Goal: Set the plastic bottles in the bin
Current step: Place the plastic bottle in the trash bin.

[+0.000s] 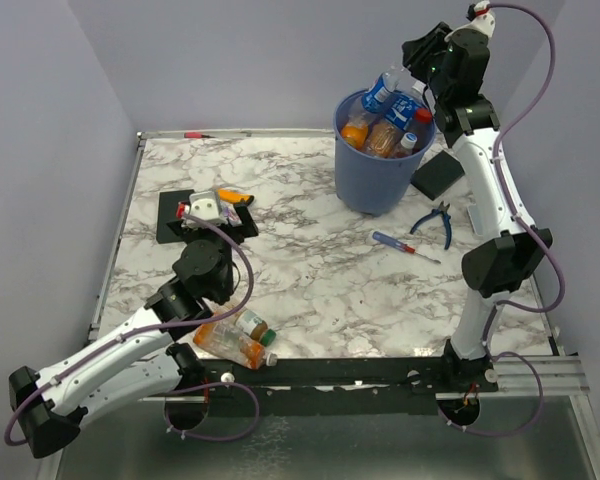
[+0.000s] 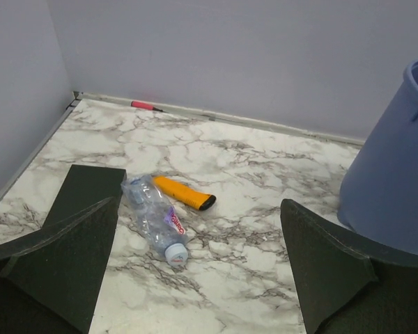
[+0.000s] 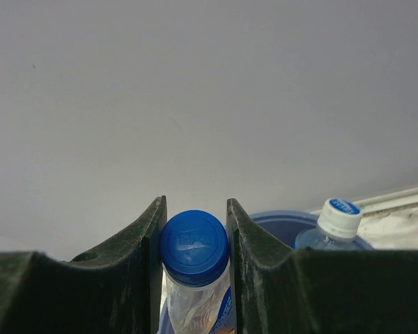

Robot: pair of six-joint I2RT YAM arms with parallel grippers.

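The blue bin (image 1: pixel 372 178) stands at the back right, filled with several plastic bottles (image 1: pixel 385 135). My right gripper (image 1: pixel 414 70) is above its rim, shut on the blue cap of a clear bottle with a blue label (image 1: pixel 383 92); the right wrist view shows the cap (image 3: pixel 194 245) pinched between my fingers (image 3: pixel 150 240). My left gripper (image 1: pixel 206 228) is open and empty, high over the table. A crushed clear bottle with a white cap (image 2: pixel 153 219) lies on the table ahead, seen between its fingers (image 2: pixel 76 250). Two more bottles (image 1: pixel 235 343) lie by the front edge.
An orange-handled tool (image 2: pixel 184 193) lies beside the crushed bottle. A black slab (image 1: pixel 172 215) lies at the left and another (image 1: pixel 438 175) right of the bin. Blue pliers (image 1: pixel 435 218) and a screwdriver (image 1: pixel 405 245) lie at the right. Walls enclose the table.
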